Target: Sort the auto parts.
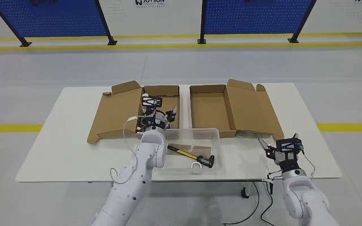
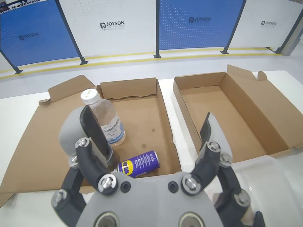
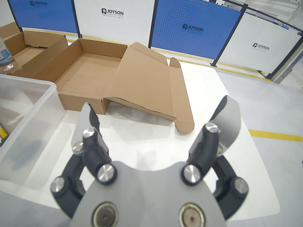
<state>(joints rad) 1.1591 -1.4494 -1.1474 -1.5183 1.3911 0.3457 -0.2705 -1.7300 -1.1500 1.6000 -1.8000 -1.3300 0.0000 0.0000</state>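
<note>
On white table (image 1: pixel 68 150), left box (image 2: pixel 129 88) holds labelled bottle (image 2: pixel 106 119) (upright), blue can (image 2: pixel 139 164).

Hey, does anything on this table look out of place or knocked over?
Two things, both in the left cardboard box: a plastic water bottle stands upright, hardly an auto part, and the blue spray can beside it lies on its side. Nothing looks spilled or damaged.
</note>
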